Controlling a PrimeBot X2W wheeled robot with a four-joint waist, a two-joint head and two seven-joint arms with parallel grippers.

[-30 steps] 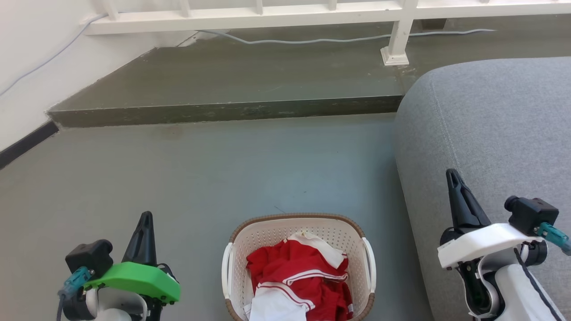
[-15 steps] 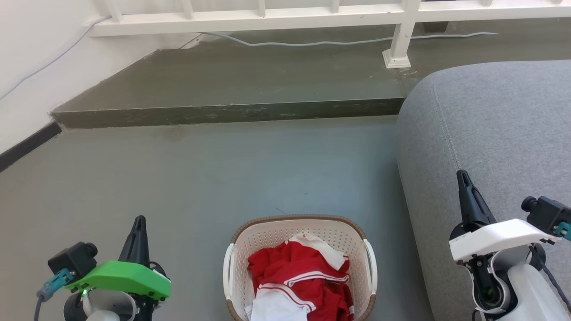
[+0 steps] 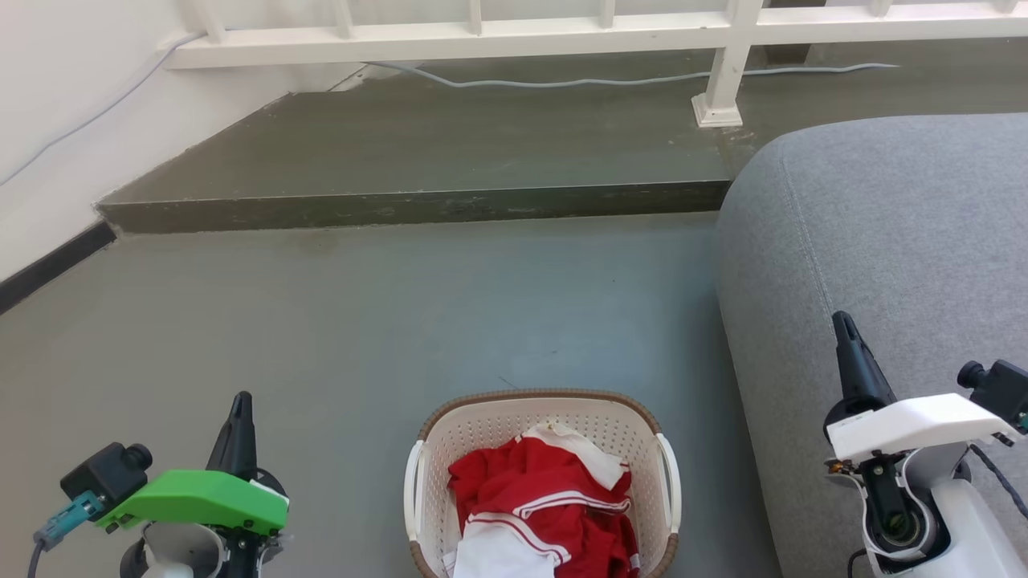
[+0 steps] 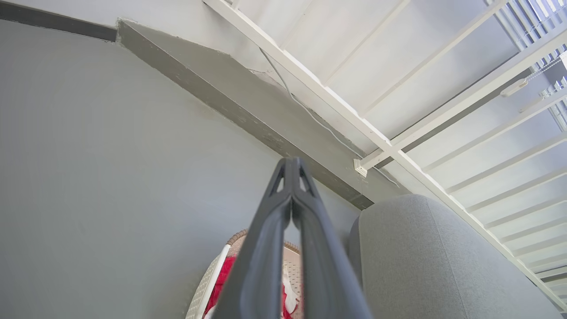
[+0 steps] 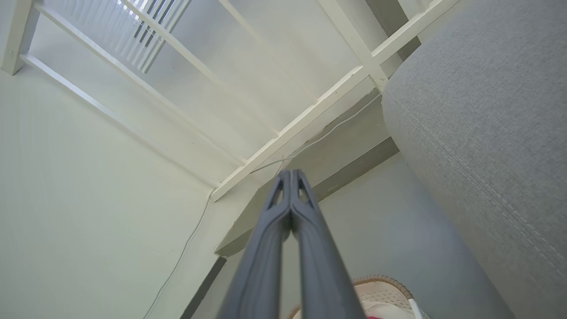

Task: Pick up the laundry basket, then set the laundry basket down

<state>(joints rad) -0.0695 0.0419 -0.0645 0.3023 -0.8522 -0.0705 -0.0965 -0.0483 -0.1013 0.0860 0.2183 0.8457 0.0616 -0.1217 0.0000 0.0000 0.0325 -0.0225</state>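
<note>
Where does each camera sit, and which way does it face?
Head view: on the head, facing forward and down at the floor, basket and sofa; left gripper lower left, right gripper lower right.
Left wrist view: on the left wrist, looking along the shut left gripper at the step and railing.
Right wrist view: on the right wrist, looking along the shut right gripper at the wall and railing.
Shared: all three show the basket and sofa.
</note>
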